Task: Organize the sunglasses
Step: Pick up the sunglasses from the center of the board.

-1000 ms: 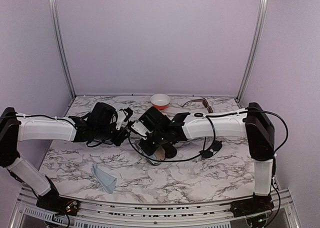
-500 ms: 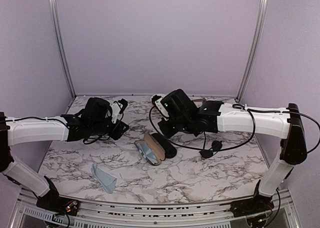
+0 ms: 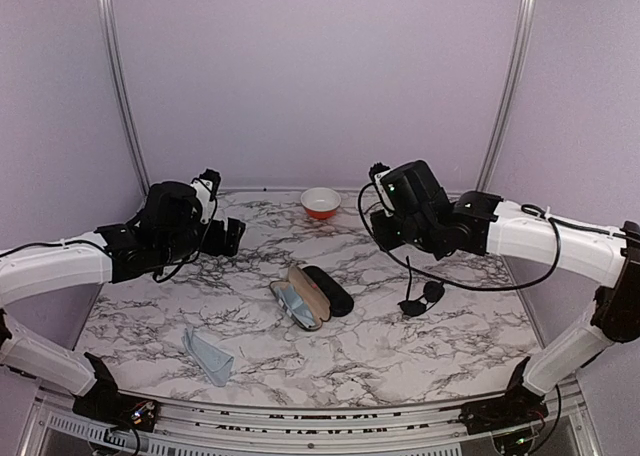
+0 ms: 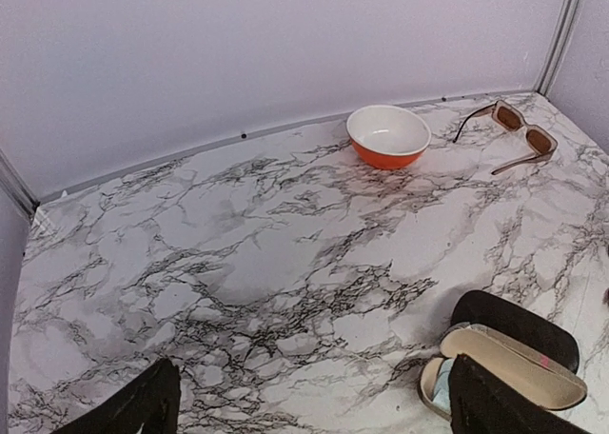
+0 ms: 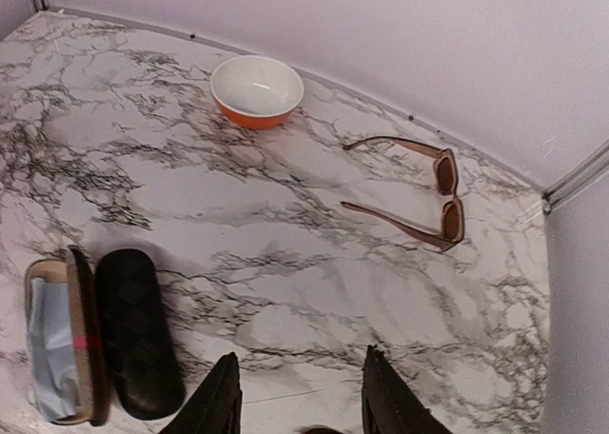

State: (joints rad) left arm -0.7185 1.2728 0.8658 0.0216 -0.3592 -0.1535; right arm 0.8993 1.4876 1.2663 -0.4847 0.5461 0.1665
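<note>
Ahead-right of right gripper [image 5: 300,358]: brown pair [image 5: 433,194], unfolded, front running away from jaws, temples pointing left. Black pair [image 3: 422,298] lies under that arm. Right jaws part-open, left gripper [image 4: 314,377] wide open, both empty. Right arm looks nearer both.

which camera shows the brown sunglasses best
The right wrist view: the brown sunglasses lie whole and unobstructed, arms unfolded, near the back wall. The left wrist view shows them too, smaller, at its top right. In the top view the right arm hides them.
</note>
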